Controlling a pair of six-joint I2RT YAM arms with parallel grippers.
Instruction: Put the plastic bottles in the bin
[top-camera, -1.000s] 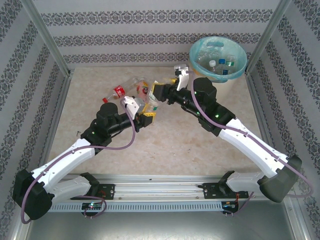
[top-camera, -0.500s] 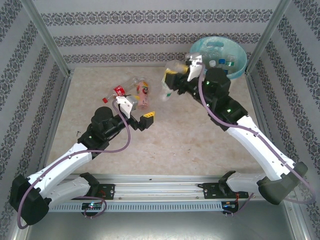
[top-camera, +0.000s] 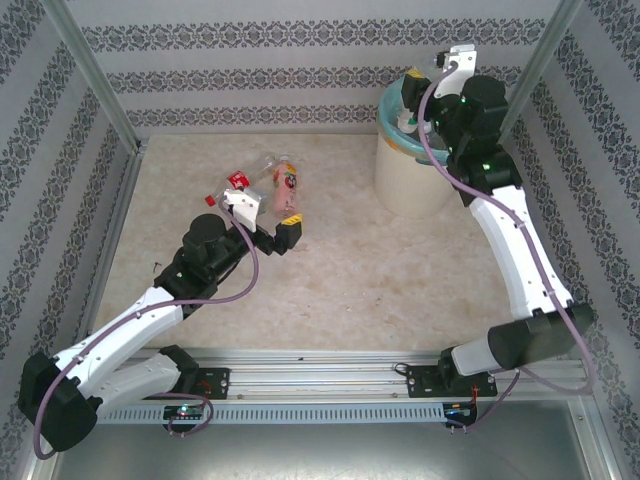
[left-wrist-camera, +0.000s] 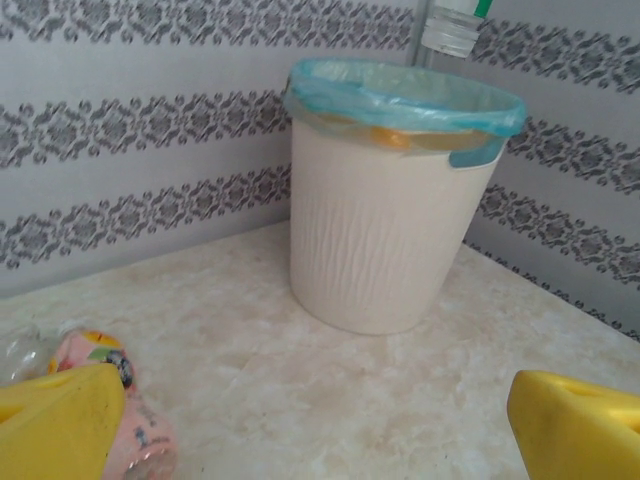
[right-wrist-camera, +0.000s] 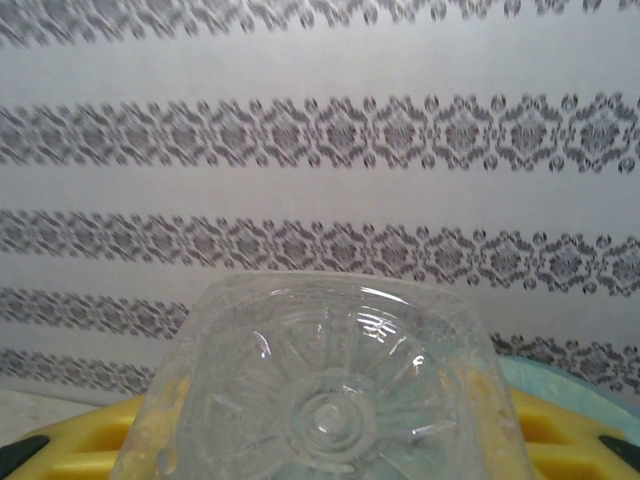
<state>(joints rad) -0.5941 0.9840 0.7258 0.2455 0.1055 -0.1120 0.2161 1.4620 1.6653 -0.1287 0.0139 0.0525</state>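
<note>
One clear ribbed bottle (right-wrist-camera: 325, 400) clamped in right end effector (top-camera: 413, 100) over bin (left-wrist-camera: 380, 240); left end effector (left-wrist-camera: 320, 430) apart.

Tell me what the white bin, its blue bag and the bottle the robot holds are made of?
The bin looks like moulded plastic: matte cream, with faint vertical ribs. Its bag seems thin plastic film, turquoise, crinkled and slightly see-through. The bottle is likely clear glossy plastic: bright glints and a moulded star base.

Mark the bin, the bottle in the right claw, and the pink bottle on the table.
bin (left-wrist-camera: 380, 250), left wrist view, side wall
carried bottle (right-wrist-camera: 325, 400), right wrist view, clear base
pink bottle (top-camera: 287, 197), top external view, label
</note>
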